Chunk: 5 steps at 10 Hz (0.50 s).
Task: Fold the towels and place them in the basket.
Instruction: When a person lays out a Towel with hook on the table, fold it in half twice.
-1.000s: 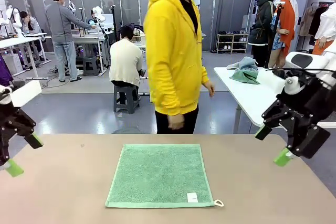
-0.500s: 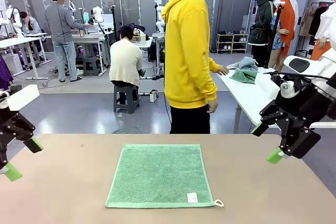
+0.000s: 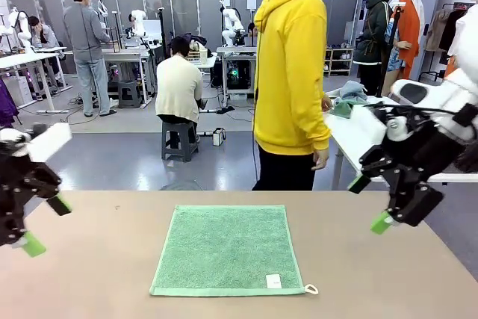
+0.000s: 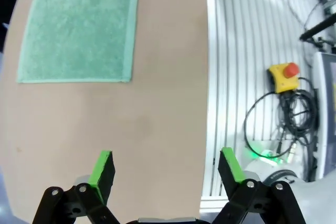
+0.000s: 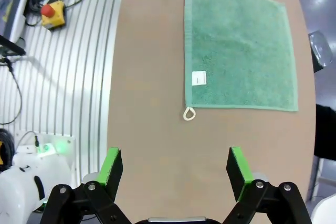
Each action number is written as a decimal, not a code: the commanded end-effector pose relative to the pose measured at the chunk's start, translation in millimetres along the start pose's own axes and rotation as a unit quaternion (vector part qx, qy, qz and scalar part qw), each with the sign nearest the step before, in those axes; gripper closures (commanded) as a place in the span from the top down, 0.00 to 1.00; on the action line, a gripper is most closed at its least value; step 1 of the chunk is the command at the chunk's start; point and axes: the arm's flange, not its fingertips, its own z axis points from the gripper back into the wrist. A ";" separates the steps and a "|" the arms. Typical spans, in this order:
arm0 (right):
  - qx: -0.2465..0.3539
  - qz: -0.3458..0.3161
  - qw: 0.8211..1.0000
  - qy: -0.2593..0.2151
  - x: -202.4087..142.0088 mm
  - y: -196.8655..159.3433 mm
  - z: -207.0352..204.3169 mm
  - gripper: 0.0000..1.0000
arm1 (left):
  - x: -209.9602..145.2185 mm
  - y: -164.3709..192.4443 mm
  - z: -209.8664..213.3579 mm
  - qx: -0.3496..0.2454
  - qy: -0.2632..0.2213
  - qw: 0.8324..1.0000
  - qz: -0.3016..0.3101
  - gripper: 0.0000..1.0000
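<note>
1. Since a second ago the person in the yellow hoodie [image 3: 291, 87] is further toward the right arm's side of the far edge. The right gripper [image 3: 369, 203] is a bit further in over the table [image 3: 97, 274] and a touch lower. The left gripper [image 3: 46, 224] is slightly further in too. The mint green towel [image 3: 228, 248] hasn't budged.
2. Left gripper: jaws spread wide, nothing between the green pads. It hangs in the air, not touching anything.
3. Right gripper: same deal, jaws wide apart and empty, hanging over the table's edge.
4. In the left wrist view, the towel [image 4: 79, 30] lies flat ahead of the left gripper [image 4: 166, 152], out past the left-hand finger and well apart from both pads. Bare tabletop [image 4: 157, 119] sits straight ahead between the fingers.
5. In the right wrist view, the towel [image 5: 239, 51] is ahead of the right gripper [image 5: 174, 152], leaning toward the right-hand finger and well clear of it. Its white label [image 5: 198, 78] and little loop [image 5: 189, 113] sit at the corner closest to the jaws, roughly in line with the gap between the fingers.
6. In the front view the towel is spread open and unfolded, between the two grippers, with neither touching it.
</note>
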 end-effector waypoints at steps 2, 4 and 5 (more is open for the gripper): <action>-0.024 0.003 0.996 0.091 33.2 1.8 -53.6 1.00 | 40.9 0.0 -58.9 0.057 0.071 0.996 -0.003 1.00; -0.046 0.012 0.989 0.137 43.6 3.8 -83.5 1.00 | 61.8 -4.9 -91.2 0.076 0.104 0.991 -0.031 1.00; -0.056 0.020 0.986 0.156 46.1 3.6 -96.5 1.00 | 68.7 -5.7 -107.5 0.070 0.107 0.991 -0.036 1.00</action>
